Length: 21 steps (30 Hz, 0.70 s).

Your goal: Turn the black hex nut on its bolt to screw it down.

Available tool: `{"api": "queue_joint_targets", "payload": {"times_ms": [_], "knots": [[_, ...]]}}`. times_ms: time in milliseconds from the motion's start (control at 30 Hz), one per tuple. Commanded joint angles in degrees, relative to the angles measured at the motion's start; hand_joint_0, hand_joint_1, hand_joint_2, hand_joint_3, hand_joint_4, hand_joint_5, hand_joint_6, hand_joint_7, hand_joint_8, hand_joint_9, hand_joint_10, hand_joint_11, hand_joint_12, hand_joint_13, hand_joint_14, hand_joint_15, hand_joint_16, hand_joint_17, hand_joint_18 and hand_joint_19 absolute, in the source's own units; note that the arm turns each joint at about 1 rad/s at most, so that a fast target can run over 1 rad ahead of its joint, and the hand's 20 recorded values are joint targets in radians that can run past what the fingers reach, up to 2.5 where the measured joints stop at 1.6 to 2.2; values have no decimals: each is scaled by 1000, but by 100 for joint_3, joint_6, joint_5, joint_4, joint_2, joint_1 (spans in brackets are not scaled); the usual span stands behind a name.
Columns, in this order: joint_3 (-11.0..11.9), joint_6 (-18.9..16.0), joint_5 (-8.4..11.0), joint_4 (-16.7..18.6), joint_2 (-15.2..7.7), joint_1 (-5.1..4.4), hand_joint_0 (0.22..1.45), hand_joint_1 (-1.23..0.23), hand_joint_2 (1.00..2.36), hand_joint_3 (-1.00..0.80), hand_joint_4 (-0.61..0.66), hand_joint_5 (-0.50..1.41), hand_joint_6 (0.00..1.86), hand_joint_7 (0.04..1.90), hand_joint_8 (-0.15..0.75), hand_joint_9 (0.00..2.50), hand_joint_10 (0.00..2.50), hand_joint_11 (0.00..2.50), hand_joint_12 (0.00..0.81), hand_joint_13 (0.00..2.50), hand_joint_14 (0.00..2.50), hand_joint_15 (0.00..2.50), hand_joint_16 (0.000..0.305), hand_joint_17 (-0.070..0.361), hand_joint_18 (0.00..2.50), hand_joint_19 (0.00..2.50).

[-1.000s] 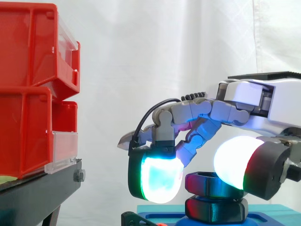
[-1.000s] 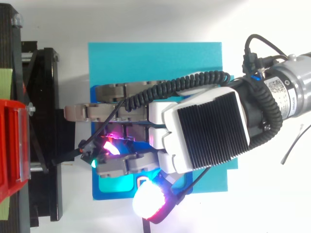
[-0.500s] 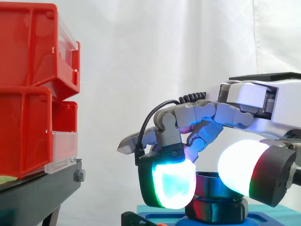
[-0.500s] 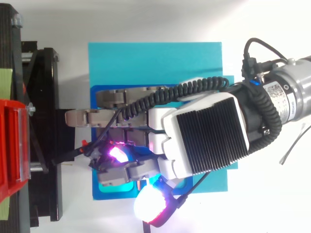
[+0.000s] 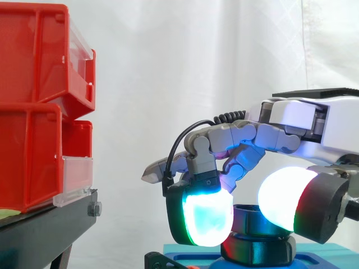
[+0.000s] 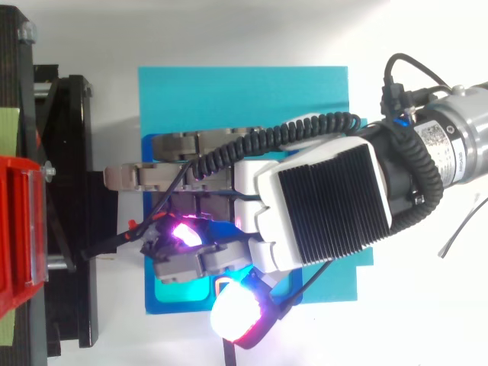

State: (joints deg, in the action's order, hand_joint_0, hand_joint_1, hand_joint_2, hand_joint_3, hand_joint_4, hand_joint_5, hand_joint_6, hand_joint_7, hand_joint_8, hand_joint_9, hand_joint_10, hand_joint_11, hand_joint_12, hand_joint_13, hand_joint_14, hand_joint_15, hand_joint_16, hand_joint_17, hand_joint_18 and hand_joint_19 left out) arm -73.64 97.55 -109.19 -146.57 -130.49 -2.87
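Black hex nut (image 5: pixel 247 219): a matte, six-sided ring with rounded corners, sitting low in the side view, stacked directly on a second black hex piece (image 5: pixel 255 250) of the same shape.
Nut's place: it is standing up from a dark blue base plate (image 5: pixel 190 259), whose surface is looking smooth and moulded; from above, the hand is covering the nut.
Hand (image 6: pixel 328 202): a white shell with a ribbed black back panel and grey jointed fingers, reaching in from the right.
Fingers: they are curling down round the nut, with one thick rounded pad (image 5: pixel 205 221) glowing cyan-green on its left flank and a white-glowing pad on its right, but the nut is not pinched between them.
Mat (image 6: pixel 244 99): a flat cyan sheet lying under the base plate.
Table (image 6: pixel 229 30): plain white, showing around the mat.
Red bins (image 5: pixel 33 106): glossy plastic with clear fronts, stacking on a black metal stand (image 5: pixel 45 230) well to the left.
Backdrop: a white curtain (image 5: pixel 196 67) hanging in soft folds.
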Motion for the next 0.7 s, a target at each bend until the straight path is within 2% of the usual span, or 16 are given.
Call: {"api": "queue_joint_targets", "payload": {"times_ms": [0, 233, 300, 667], "knots": [[-1, 1, -33, 23, -3, 32, 507, -130, 1000, -500, 119, 3, 541, 1631, 212, 962, 0, 10, 320, 523, 0, 0, 47, 106, 578, 564], [-1, -7, -138, 49, -3, 111, 507, -130, 1000, -500, 124, 2, 543, 1623, 215, 963, 1, 22, 321, 523, 0, 0, 47, 106, 574, 563], [-1, 1, -182, 85, -3, 208, 507, -131, 1000, -500, 124, 2, 543, 1622, 213, 964, 0, 13, 320, 523, 0, 0, 47, 107, 572, 565], [-1, 1, -490, 296, -3, 419, 412, -62, 1000, -500, 153, -1, 517, 1635, 247, 909, 0, 0, 367, 504, 0, 0, 58, 130, 583, 565]]}}
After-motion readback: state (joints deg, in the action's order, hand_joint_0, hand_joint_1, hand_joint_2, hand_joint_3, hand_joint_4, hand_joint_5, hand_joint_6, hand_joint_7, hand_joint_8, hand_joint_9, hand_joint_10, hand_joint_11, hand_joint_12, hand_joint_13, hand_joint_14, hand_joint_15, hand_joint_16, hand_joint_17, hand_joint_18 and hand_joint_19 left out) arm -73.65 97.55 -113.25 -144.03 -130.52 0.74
